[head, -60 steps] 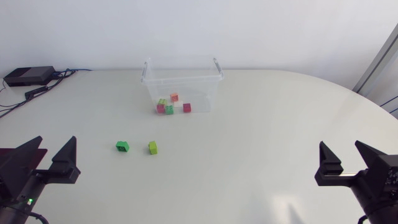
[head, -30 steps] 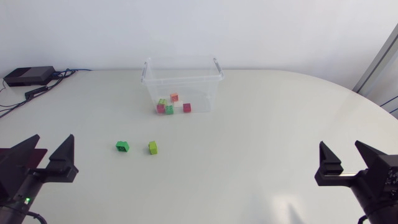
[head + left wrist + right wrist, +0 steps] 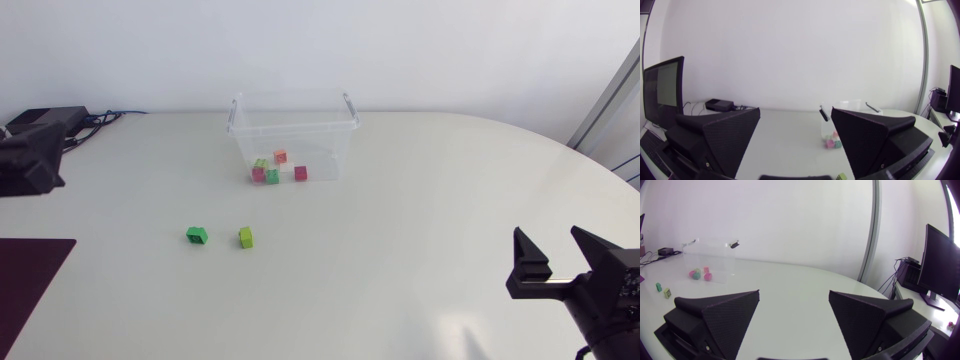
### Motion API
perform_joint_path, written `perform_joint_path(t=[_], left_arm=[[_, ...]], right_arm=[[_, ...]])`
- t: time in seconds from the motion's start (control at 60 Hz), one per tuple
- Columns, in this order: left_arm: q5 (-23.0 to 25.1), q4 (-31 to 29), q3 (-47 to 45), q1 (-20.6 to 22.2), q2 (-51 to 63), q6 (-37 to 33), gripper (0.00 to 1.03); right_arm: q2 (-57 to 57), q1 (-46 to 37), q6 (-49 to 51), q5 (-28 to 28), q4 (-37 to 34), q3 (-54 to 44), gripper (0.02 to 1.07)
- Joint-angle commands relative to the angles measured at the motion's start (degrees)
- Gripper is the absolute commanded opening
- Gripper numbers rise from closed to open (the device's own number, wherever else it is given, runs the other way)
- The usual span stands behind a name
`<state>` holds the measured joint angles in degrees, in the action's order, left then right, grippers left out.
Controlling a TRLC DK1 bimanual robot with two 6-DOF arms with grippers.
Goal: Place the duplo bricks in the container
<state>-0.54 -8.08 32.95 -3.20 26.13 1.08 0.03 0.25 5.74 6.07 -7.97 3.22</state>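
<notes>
Duplo bricks, one green plastic cube [image 3: 197,235] and one yellow-green [image 3: 246,237], lie loose on the white table [image 3: 420,220], near the clear plastic container [image 3: 335,135] that holds other bricks [image 3: 272,172]. The matte black left gripper [image 3: 796,115], fingers spread and empty, has just lifted away from the near corner, probably starting its reach. The right gripper [image 3: 548,240], also spread, hasn't moved.

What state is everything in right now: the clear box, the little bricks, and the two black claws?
container: upright, no lid, open on top.
bricks inside: small cluster lying on the container's floor.
green brick: loose on the table, outside the container.
yellow-green brick: loose on the table beside the green brick, not touching it.
left gripper: open, holding nothing.
right gripper: open, holding nothing.
</notes>
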Motion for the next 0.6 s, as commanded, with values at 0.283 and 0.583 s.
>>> perform_joint_path(t=[0.283,0.583], left_arm=[[-0.43,-13.02,16.45,4.52,34.16,4.72,1.0],[-0.17,-21.72,22.77,6.63,50.42,-2.75,1.0]], right_arm=[[-0.3,-0.34,-1.26,0.44,-1.53,-0.32,1.02],[-0.3,-0.34,-1.26,0.44,-1.53,-0.32,1.02]])
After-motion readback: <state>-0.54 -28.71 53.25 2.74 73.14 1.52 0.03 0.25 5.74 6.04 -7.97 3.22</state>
